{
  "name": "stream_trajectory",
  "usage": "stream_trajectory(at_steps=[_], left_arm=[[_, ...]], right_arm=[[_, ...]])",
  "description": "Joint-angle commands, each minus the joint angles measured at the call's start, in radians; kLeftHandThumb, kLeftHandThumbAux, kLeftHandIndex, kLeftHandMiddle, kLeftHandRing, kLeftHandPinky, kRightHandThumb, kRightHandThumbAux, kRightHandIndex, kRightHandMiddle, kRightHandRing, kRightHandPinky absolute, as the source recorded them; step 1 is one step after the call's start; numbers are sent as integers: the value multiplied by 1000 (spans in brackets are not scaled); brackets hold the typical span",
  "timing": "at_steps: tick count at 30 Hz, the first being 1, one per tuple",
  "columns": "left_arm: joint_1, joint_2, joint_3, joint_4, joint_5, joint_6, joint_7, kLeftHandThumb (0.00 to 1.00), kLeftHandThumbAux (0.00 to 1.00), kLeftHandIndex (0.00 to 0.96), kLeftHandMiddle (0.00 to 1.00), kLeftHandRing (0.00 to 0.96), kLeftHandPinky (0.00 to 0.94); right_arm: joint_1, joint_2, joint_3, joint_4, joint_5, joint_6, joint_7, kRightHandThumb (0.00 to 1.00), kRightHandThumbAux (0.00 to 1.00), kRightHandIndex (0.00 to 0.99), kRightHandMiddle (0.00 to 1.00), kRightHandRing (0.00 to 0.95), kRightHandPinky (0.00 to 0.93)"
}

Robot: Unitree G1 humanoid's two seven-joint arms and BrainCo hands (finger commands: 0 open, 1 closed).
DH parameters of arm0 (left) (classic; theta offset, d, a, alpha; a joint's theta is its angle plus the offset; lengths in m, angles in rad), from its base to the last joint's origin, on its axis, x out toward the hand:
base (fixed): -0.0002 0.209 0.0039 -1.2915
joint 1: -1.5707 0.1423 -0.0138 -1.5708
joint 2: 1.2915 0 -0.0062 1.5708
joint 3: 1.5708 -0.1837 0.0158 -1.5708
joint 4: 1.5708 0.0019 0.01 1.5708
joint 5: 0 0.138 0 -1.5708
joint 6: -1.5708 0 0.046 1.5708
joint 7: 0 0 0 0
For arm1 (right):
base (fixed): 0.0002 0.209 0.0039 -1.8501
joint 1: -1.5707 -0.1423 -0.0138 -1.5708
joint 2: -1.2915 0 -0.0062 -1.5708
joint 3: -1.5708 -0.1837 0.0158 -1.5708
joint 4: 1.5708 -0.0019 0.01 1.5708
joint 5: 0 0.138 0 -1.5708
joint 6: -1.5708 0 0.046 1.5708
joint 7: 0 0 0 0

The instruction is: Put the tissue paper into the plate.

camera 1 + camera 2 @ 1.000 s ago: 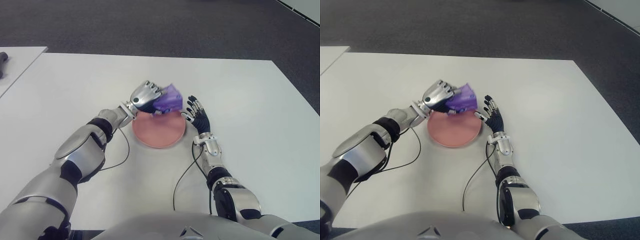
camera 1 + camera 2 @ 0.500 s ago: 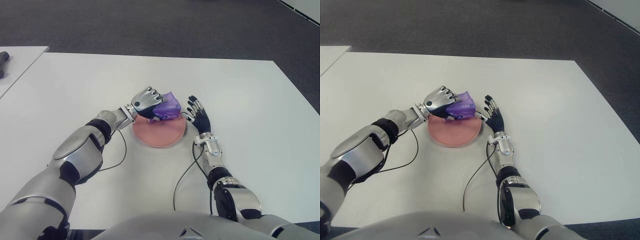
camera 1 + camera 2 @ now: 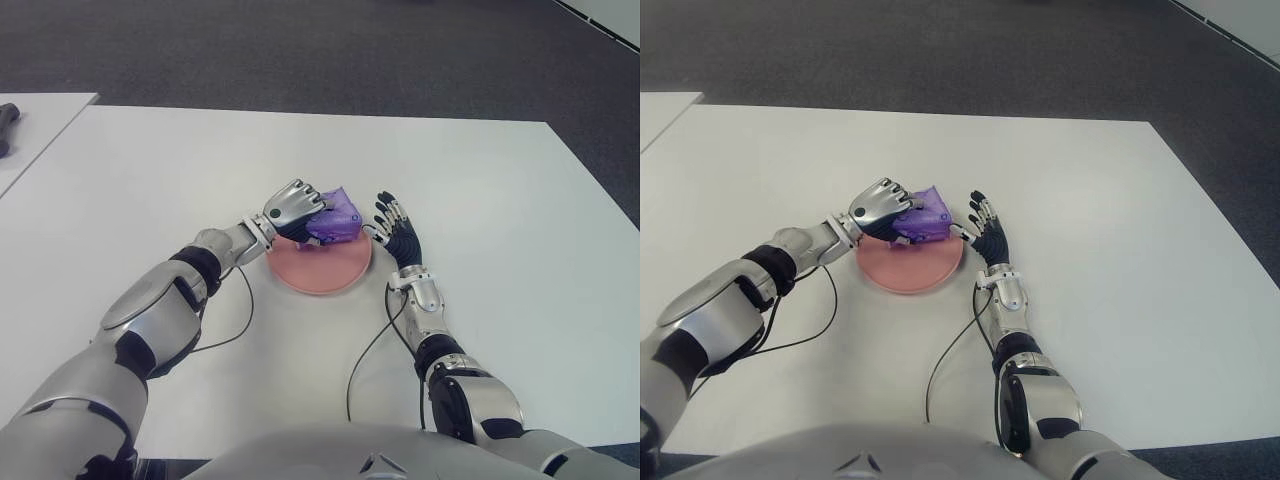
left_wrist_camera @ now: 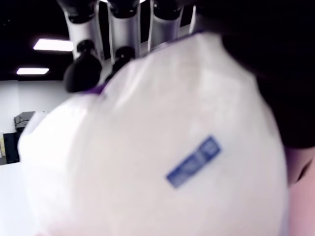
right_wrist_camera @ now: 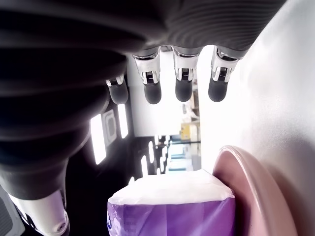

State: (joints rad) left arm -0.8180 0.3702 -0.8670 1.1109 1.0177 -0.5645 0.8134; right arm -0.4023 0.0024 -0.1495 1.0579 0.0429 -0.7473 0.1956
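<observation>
Over the far part of the pink plate [image 3: 318, 268], the purple tissue pack [image 3: 337, 222] is grasped by the left robot hand [image 3: 296, 207]. It should be lowered flat onto the plate before release. Just right of the plate, the right robot hand [image 3: 398, 232] is seen with fingers spread, holding nothing, on the white surface [image 3: 500, 220].

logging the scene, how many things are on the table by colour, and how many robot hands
purple: 1, tissue pack, held in the left hand over the plate
pink: 1, plate
robot hands: 2, the left one and the right hand, open beside the plate's right edge
total: 4
</observation>
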Motion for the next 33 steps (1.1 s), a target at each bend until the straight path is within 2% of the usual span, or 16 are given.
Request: stream_trajectory(at_steps=[1,12,18,21,23,24,25,26,29,33], left_arm=[[48,34,-3,-17,3,-8,-91,703,704,445,773,772,777],[74,72,29,-118,-14,-16,-144,706,703,444,773,775,787],[88,89,57,-174,-43,-50,-200,694,702,438,789,787,791],[88,97,76,-201,-74,-89,-272,692,702,437,785,769,761],[96,112,96,-236,-132,-132,-379,407,557,468,735,720,701],[106,128,109,-273,-196,-148,-505,361,531,470,724,710,688],[114,139,118,-300,-241,-156,-594,281,467,402,523,500,497],[119,146,124,-321,-283,-158,-683,229,426,358,393,364,373],[125,155,132,-351,-347,-151,-822,148,345,236,187,153,168],[136,165,143,-393,-422,-135,-956,101,279,92,43,33,37]], right_arm=[[125,7,-13,87,16,30,-1,96,706,62,30,13,55],[121,4,-16,89,17,33,2,96,706,62,30,13,55],[118,2,-18,91,18,35,4,96,706,62,30,13,55],[118,1,-19,91,18,36,5,96,706,62,30,13,55],[117,1,-20,92,18,36,5,96,706,62,30,13,55],[117,1,-20,92,18,36,6,96,706,62,30,13,55],[117,1,-20,92,18,36,6,96,706,62,30,13,55],[117,0,-21,92,18,36,6,96,706,62,30,13,55],[117,0,-21,92,18,36,7,96,706,62,30,13,55],[117,-1,-22,91,19,36,8,96,706,62,30,13,55]])
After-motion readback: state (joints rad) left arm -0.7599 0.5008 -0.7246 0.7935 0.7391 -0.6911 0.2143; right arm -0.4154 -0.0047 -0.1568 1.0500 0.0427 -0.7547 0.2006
